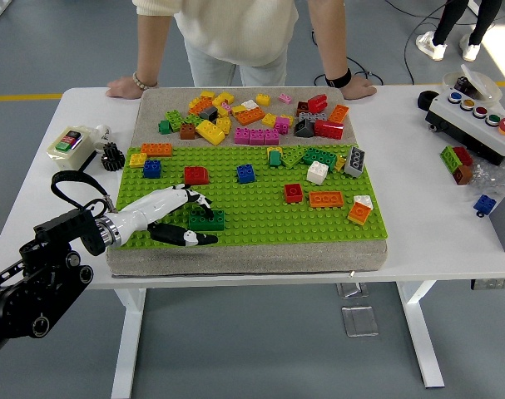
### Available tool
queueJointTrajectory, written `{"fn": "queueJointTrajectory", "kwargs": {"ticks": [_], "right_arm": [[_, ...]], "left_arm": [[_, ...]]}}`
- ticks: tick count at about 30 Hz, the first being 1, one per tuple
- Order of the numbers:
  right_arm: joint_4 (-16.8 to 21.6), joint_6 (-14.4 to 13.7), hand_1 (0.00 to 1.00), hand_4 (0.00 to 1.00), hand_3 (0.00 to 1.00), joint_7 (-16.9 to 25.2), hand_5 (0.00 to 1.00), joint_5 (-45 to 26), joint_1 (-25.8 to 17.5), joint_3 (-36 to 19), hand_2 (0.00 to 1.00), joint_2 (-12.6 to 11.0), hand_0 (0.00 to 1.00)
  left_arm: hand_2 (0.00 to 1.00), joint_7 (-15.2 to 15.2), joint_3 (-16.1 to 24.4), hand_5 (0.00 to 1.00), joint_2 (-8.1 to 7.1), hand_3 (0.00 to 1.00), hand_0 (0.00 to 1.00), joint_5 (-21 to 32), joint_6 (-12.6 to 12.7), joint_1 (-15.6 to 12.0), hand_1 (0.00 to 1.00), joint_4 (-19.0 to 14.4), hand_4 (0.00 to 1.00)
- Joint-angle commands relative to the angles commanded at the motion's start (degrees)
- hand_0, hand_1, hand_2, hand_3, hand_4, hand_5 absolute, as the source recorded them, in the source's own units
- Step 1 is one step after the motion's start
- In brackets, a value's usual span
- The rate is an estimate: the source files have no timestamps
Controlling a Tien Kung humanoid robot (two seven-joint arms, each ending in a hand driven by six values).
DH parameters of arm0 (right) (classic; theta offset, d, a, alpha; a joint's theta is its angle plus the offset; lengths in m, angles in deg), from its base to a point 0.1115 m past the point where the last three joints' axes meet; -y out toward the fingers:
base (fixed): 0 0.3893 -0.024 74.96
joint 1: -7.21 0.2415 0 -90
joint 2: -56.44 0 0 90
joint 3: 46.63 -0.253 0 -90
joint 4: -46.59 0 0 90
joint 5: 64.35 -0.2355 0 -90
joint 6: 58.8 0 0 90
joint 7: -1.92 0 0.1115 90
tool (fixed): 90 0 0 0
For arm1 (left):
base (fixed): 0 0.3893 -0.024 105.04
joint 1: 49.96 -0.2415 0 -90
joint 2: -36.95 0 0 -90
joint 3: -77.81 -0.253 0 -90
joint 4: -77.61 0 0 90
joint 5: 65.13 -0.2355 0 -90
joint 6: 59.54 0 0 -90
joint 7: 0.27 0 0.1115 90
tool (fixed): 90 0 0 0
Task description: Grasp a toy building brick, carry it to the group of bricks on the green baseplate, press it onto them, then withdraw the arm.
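Head view: we see the left robot hand [170, 218], white shells with black joints, lying low over the near-left part of the green baseplate [260, 220]. Its fingers curl loosely around the dark green brick [207, 220]: fingertips at the brick's far-left edge, thumb [185, 238] stretched along its near side. We cannot tell for certain whether the grip is closed on it. The brick is a glossy rectangular plastic block with studs on top, sitting flat on the baseplate, apart from other bricks. The baseplate is a studded bright-green plate resting on a thick grey, felt-like pad [235, 259] on the white surface [435, 241]. Near it on the plate we note a red brick [196, 174] and a blue brick [246, 173]. A loose pile of mixed bricks [252, 116] lies on the pad's far strip. A person [235, 33] stands at the far side, both hands flat on the surface edge.
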Motion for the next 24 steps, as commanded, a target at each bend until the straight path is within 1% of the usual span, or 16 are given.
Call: {"fn": "queueJointTrajectory", "kwargs": {"ticks": [9, 15, 17, 18, 19, 22, 24], "right_arm": [[0.0, 0.0, 0.676, 0.912, 0.639, 0.0, 0.507, 0.0, -0.1, 0.0, 0.722, 0.0, 0.755], [0.0, 0.0, 0.675, 0.911, 0.639, 0.0, 0.505, -0.1, 0.0, 0.1, 0.722, 0.0, 0.755], [0.0, 0.0, 0.675, 0.911, 0.639, 0.0, 0.505, -0.1, 0.0, 0.1, 0.722, 0.0, 0.755], [0.0, 0.0, 0.675, 0.911, 0.639, 0.0, 0.505, -0.1, 0.0, 0.1, 0.722, 0.0, 0.755], [0.0, 0.0, 0.675, 0.911, 0.639, 0.0, 0.506, -0.1, 0.0, 0.1, 0.721, 0.0, 0.755], [0.0, 0.0, 0.675, 0.911, 0.639, 0.0, 0.506, -0.1, -0.1, 0.1, 0.721, 0.0, 0.755], [0.0, 0.0, 0.675, 0.911, 0.639, 0.0, 0.506, -0.1, -0.1, 0.2, 0.721, 0.0, 0.755]], "left_arm": [[0.856, 0.1, -0.2, 0.765, -0.05, 0.65, 0.998, -0.3, 0.0, -0.2, 0.888, 0.8, 0.998], [0.853, 0.0, 0.1, 0.763, -0.14, 0.65, 0.998, 0.2, -0.3, -0.3, 0.886, 0.1, 0.998], [0.853, 0.0, 0.8, 0.763, -0.25, 0.65, 0.998, 0.9, -0.5, -0.6, 0.886, -1.1, 0.998], [0.853, 0.1, 1.5, 0.763, -0.36, 0.65, 0.998, 1.4, -0.7, -0.8, 0.886, -2.2, 0.998], [0.832, 0.1, 1.9, 0.756, -0.42, 0.648, 0.998, 1.6, -0.8, -0.8, 0.871, -3.0, 0.998], [0.832, 0.4, 3.5, 0.756, -0.79, 0.648, 0.998, 2.6, -1.0, -0.9, 0.871, -5.8, 0.998], [0.832, 0.5, 4.0, 0.756, -1.0, 0.648, 0.998, 3.2, -1.1, -0.9, 0.871, -6.8, 0.998]]}}
